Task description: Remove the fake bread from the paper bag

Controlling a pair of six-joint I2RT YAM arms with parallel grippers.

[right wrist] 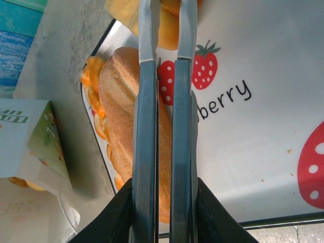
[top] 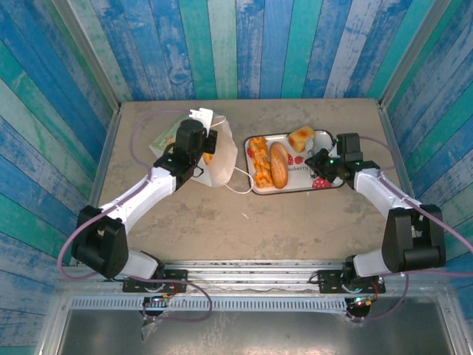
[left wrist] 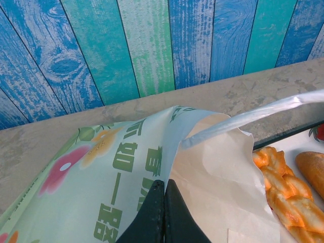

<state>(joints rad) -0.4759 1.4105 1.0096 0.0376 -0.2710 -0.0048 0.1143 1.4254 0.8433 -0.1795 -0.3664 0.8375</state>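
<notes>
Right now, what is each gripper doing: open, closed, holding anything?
Left gripper: closed, pinching the edge of the paper bag.
Right gripper: nearly closed with a narrow gap, over the strawberry tray; holding a pair of tongs.

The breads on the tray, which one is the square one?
The square bun at the tray's far edge. The brown loaf is a long oval; the orange twisted pastry beside it is long too.
</notes>
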